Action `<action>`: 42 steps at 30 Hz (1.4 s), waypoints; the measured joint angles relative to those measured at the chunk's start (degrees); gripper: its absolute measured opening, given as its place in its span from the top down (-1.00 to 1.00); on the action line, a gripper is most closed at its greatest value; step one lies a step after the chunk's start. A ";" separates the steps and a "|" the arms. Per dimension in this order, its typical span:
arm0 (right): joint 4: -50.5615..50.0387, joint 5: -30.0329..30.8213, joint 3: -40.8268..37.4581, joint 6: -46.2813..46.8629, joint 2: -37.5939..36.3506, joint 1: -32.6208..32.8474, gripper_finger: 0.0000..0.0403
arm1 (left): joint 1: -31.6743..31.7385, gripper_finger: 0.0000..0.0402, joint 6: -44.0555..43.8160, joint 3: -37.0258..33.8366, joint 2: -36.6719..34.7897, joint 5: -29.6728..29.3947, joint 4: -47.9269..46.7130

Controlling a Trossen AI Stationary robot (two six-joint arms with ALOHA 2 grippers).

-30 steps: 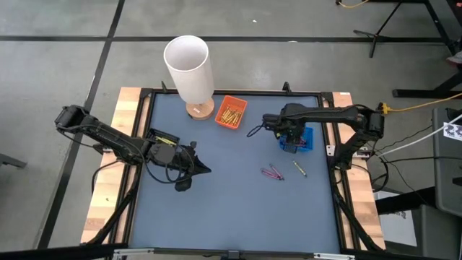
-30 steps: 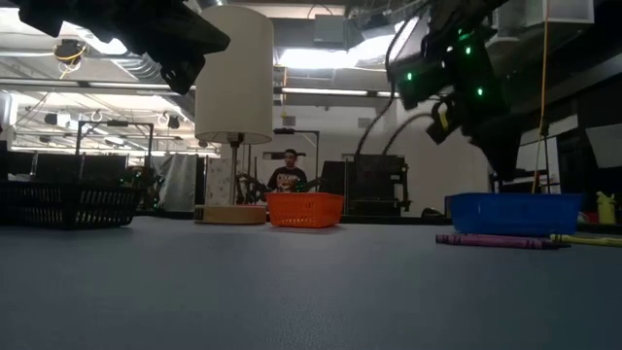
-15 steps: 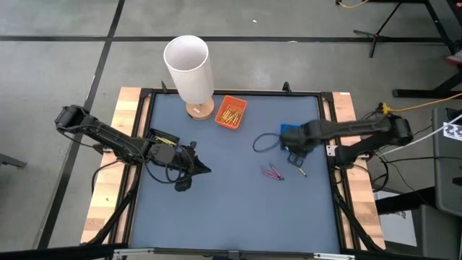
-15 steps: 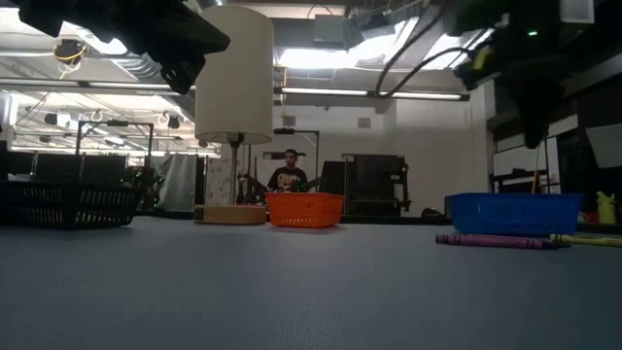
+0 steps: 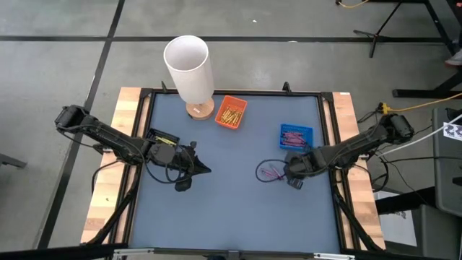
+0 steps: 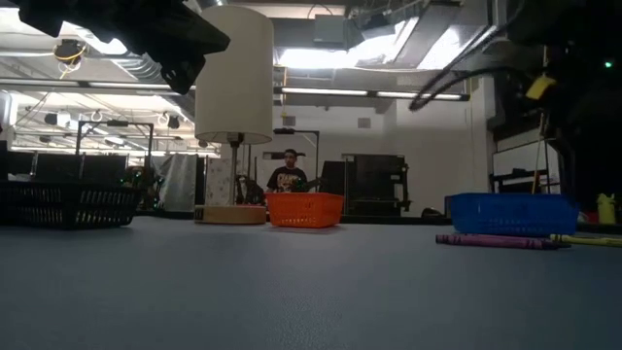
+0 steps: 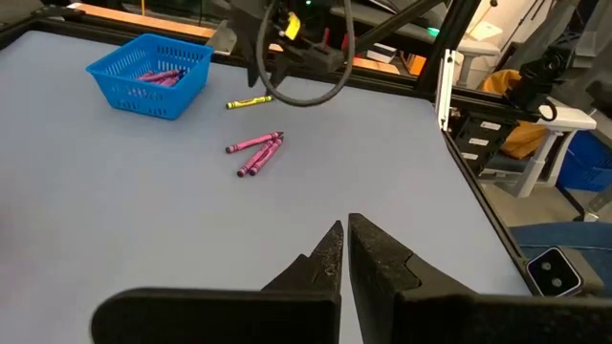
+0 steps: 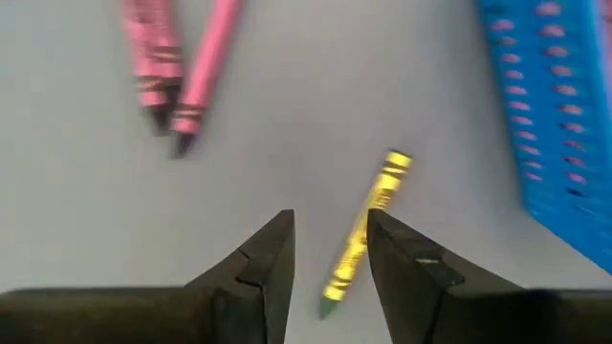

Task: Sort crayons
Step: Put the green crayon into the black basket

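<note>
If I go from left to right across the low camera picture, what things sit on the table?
Black basket → lamp on its wooden base → orange tray → blue tray → purple crayons in front of it → yellow crayon.

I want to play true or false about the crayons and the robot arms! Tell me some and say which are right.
1. The blue basket has purple crayons in it. True.
2. The orange basket is empty. False: yellow crayons lie in it.
3. The right gripper is open above a yellow crayon lying on the table. True.
4. The left gripper holds a purple crayon. False: it is shut on nothing, away from the crayons.
5. The loose purple crayons lie inside the blue basket. False: they lie on the table outside it.
</note>
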 joint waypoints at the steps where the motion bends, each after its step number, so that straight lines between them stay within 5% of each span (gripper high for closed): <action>1: -0.26 0.83 -0.48 1.23 0.00 0.28 0.35 | 0.01 0.97 0.00 0.00 0.00 0.00 0.00; 13: 0.02 1.09 -7.65 10.13 -0.04 0.49 0.35 | 0.01 0.97 -0.03 0.00 0.00 0.00 0.00; 36: 4.31 -2.05 -8.80 7.09 0.02 0.47 0.35 | 0.07 0.97 0.00 0.00 0.00 -0.02 -0.02; 42: 4.51 -2.07 -8.79 4.03 1.64 0.47 0.52 | 0.07 0.97 0.01 0.00 0.00 -0.02 -0.04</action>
